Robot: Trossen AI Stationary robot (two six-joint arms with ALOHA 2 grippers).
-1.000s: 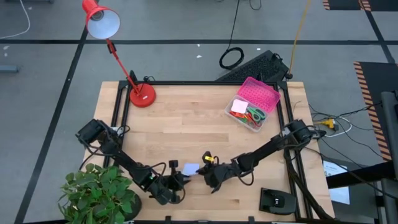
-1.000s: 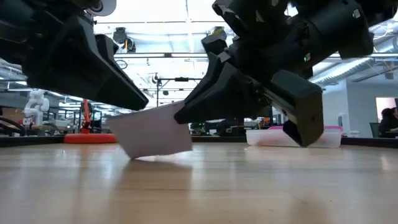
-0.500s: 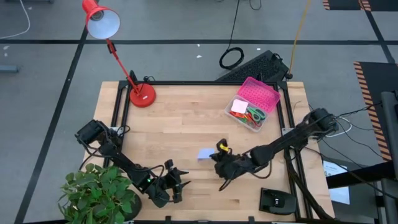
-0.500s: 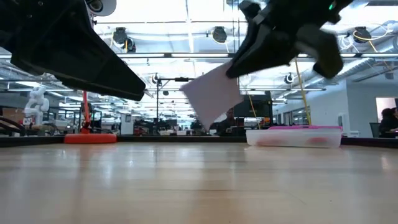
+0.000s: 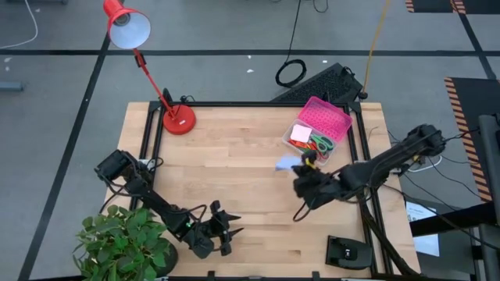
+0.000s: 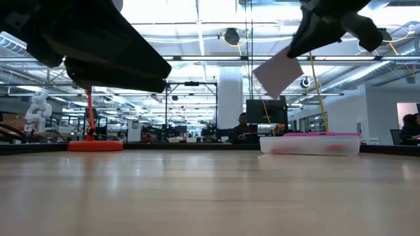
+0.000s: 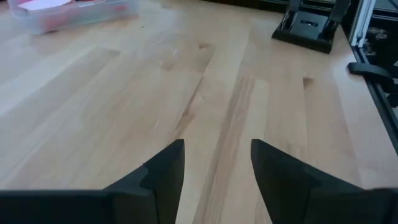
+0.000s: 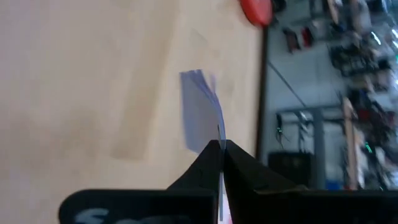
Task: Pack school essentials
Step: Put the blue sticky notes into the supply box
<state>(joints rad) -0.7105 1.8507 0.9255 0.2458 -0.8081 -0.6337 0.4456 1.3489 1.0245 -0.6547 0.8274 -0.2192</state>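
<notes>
While pinched — thin lavender sticky-note pad [image 8: 200,112].

Middle of the table [image 5: 234,156] is wide open; only the red lamp [image 5: 178,119] and plastic box [image 5: 318,129] sit along the far edge.

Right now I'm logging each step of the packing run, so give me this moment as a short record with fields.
held item: lavender sticky-note pad, pinched by one edge, lifted clear of the table
right tool: shut on the pad, near the clear box
left tool: open, low at the table's near edge, holding nothing
clear box: open, pink pad and scissors inside
step left: pad not yet in the box
</notes>
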